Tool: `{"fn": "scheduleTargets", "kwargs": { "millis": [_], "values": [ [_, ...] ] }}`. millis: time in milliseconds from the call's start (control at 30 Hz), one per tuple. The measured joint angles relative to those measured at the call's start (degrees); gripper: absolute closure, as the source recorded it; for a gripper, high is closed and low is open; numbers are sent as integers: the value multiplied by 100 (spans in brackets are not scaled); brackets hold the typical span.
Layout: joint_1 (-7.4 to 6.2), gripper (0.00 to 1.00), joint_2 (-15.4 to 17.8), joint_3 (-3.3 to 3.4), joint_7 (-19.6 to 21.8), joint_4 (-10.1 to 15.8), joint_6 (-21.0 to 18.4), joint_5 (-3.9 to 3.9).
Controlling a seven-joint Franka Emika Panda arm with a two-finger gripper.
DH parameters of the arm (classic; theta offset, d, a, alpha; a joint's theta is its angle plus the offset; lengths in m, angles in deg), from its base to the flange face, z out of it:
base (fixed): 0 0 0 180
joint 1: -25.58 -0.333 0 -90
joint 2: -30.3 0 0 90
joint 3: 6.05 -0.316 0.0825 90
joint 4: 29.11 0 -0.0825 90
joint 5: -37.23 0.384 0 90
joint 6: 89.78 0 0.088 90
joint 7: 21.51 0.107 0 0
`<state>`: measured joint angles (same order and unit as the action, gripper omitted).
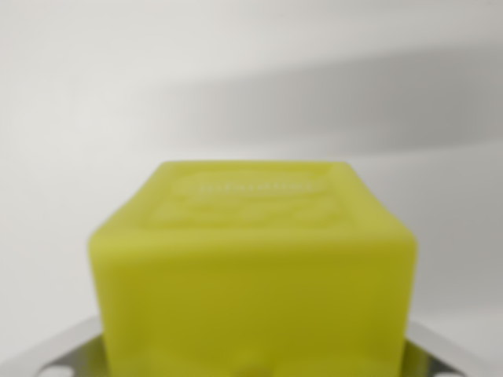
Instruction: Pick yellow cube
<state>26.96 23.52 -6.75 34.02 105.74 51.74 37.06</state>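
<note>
The yellow cube (pixel 253 267) fills the lower middle of the wrist view, very close to the camera and blurred, with faint raised lettering on its top face. Metal parts of my gripper (pixel 251 367) show only at the bottom corners, one finger (pixel 55 357) on the wrist view's left and one on the right. Each meets a side of the cube, so the gripper looks shut on it. The fingertips are hidden behind the cube.
Behind the cube is a plain white surface (pixel 118 118), with a wide soft grey shadow band (pixel 354 102) running across the upper right. No other objects show.
</note>
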Motion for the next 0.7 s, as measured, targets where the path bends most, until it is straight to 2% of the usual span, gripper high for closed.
{"fn": "scheduleTargets", "kwargs": {
  "millis": [700],
  "values": [
    [0, 100, 563, 0, -8, -200, -762, 11]
  ]
}}
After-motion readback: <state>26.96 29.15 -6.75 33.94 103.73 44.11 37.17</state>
